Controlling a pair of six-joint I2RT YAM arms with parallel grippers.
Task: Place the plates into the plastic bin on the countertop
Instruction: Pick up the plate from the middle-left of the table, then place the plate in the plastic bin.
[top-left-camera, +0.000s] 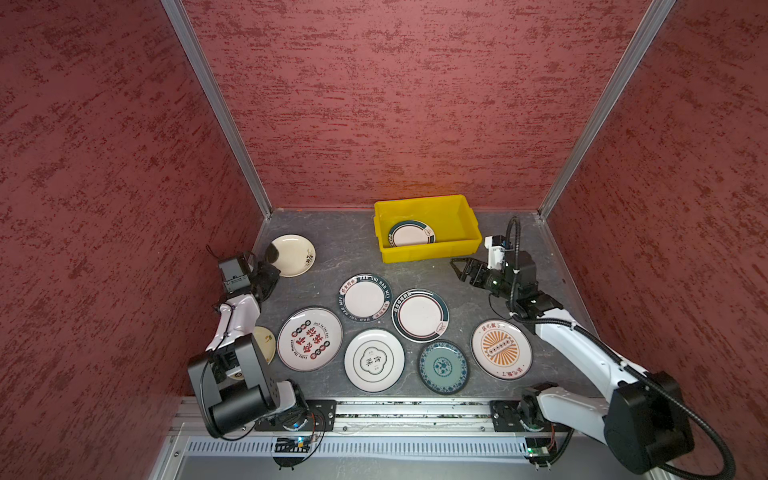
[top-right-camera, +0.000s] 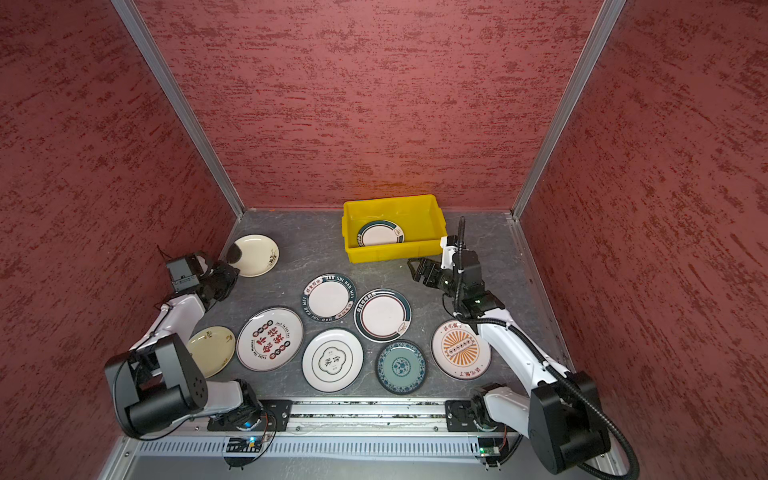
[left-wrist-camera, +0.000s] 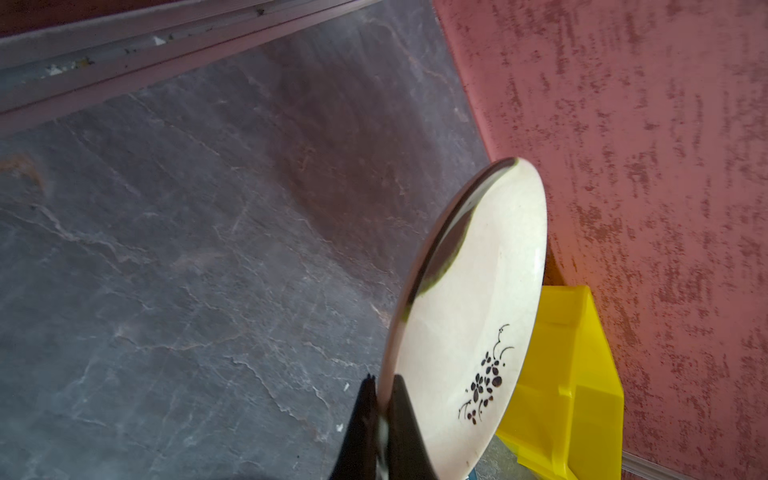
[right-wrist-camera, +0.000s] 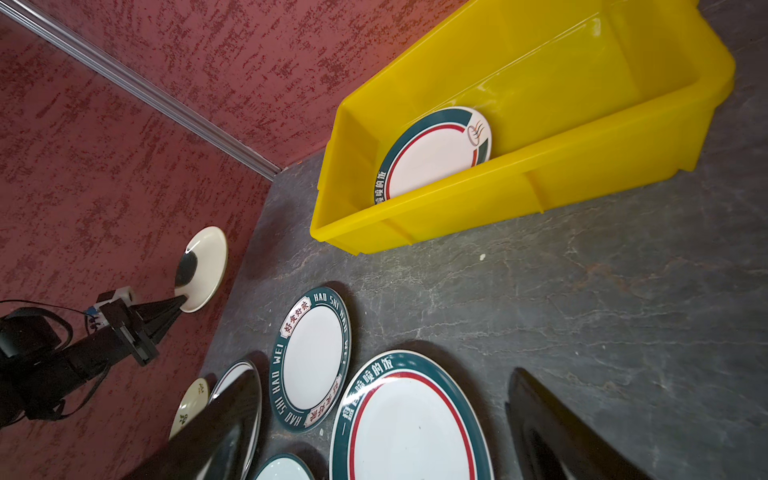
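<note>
The plastic bin, bright yellow with a flared lip, stands at the far edge of the countertop just right of its middle. It holds one plate, white with a dark teal and red rim, lying in the bin's left half. Near the far left corner the left gripper is pinched tight on the rim of a cream plate, which is tilted; it carries a dark smear on one side and a small dark flower sprig on the other. The right gripper hangs just in front of the bin's near right corner, jaws wide and empty. Across the middle and near edge lie flat a lettered teal-rim plate, a teal-and-red-rim plate, a red-and-black print plate, a white plate with a black emblem, a teal-blue patterned plate and an orange sunburst plate.
</note>
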